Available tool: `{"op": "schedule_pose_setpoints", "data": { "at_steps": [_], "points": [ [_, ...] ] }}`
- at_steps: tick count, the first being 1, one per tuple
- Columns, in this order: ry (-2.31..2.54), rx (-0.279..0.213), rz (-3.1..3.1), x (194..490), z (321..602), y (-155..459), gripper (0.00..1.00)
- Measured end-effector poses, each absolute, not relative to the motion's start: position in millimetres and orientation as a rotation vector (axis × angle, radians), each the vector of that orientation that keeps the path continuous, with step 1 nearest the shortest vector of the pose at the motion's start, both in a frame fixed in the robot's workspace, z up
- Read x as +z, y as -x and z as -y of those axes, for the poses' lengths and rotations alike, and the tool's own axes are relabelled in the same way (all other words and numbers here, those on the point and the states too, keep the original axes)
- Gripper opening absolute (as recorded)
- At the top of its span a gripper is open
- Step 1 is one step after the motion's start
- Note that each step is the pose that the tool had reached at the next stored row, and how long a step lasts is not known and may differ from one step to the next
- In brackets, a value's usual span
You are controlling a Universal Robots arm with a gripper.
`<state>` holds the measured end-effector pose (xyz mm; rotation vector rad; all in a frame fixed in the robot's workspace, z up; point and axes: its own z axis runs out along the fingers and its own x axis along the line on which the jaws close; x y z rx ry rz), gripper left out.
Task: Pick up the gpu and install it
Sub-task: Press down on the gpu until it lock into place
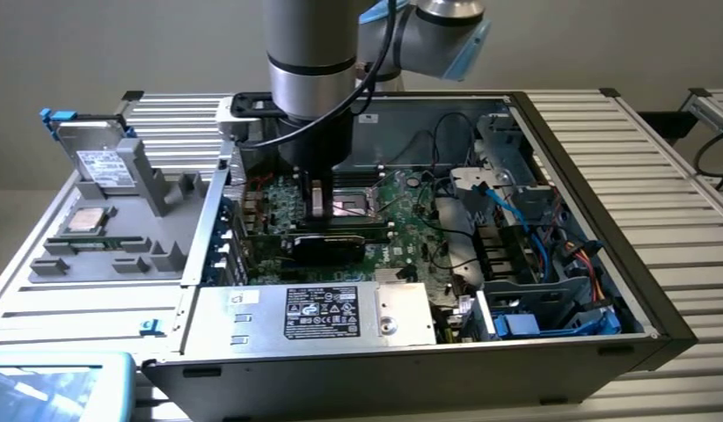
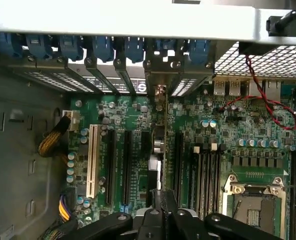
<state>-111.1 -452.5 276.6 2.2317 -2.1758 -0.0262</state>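
Clamped on the top edge of the gpu [image 2: 160, 150], our gripper [image 2: 159, 200] holds the card upright on its edge over the motherboard [image 2: 223, 130] of the open computer case [image 1: 596, 132]. From the wrist view we look straight down the thin line of the card, its silver end bracket meeting the row of rear slot covers [image 2: 108, 75] and blue latches [image 2: 100, 47]. From the exterior view we see the arm [image 1: 309, 61] reaching down into the case, with the card's black body [image 1: 324, 242] standing across the expansion slots just below it, between the empty processor socket [image 1: 359, 207] and the power supply [image 1: 320, 312].

We judge this to be the install step: the card is already lifted and now stands at, or in, its slot. As we read it, finishing calls for a straight, even press along the slot line, with the bracket staying lined up at the rear opening.

We cannot tell whether the card's edge connector is seated, since the card hides its own slot. The gripper's fingertips are partly cut off at the wrist picture's border, and the arm covers much of the board in the exterior view.
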Motion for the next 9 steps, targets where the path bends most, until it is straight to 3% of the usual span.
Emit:
{"op": "schedule_pose_setpoints", "data": {
  "at_steps": [9],
  "points": [
    [-2.215, -0.028, 2.189, 264.5, 452.6, 110.8, 0.12]
  ]
}}
